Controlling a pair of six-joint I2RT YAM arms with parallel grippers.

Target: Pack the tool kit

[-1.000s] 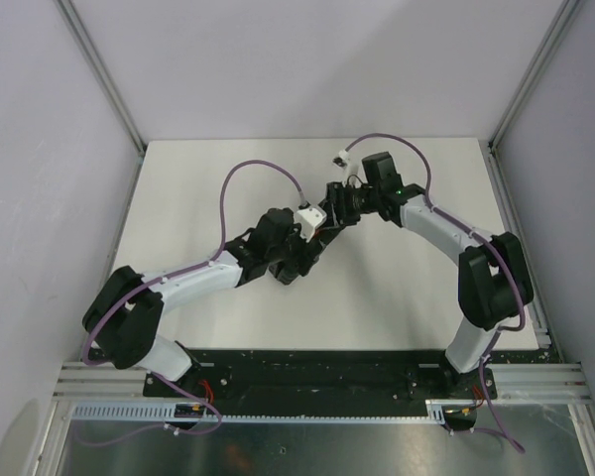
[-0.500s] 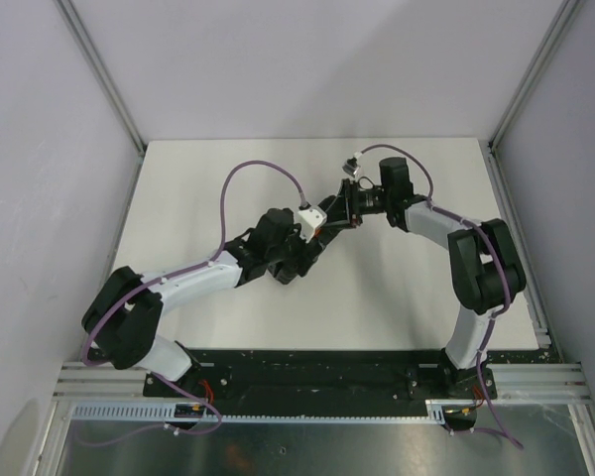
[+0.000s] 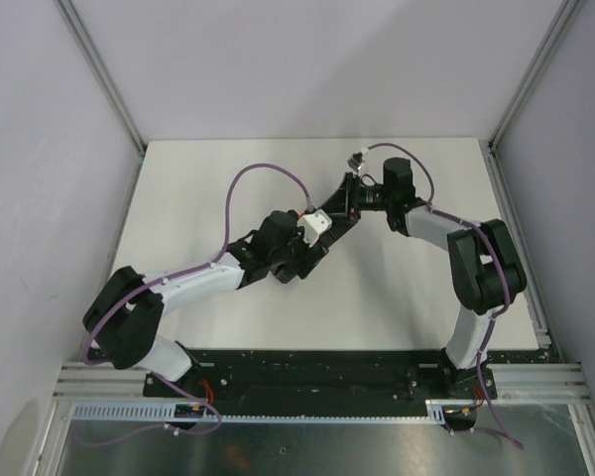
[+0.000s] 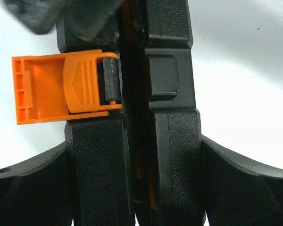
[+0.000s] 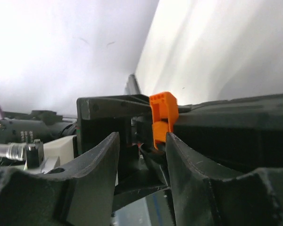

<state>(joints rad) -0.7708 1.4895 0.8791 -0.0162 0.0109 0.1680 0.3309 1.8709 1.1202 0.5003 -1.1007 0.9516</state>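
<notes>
While its two black halves stand almost closed and its orange latch (image 4: pixel 61 87) is swung out to one side, unfastened, the tool kit (image 4: pixel 170 132) is held on edge over the table (image 3: pixel 178 178), about midway between the left and right edges and nearer the far edge. It is clasped across its thickness by the left gripper (image 4: pixel 134 155), whose fingers (image 4: pixel 28 188) are set against both outer faces. The right gripper (image 5: pixel 141 136) is seen released, its fingers (image 5: pixel 92 188) parted with the latch between them, nothing being grasped.
</notes>
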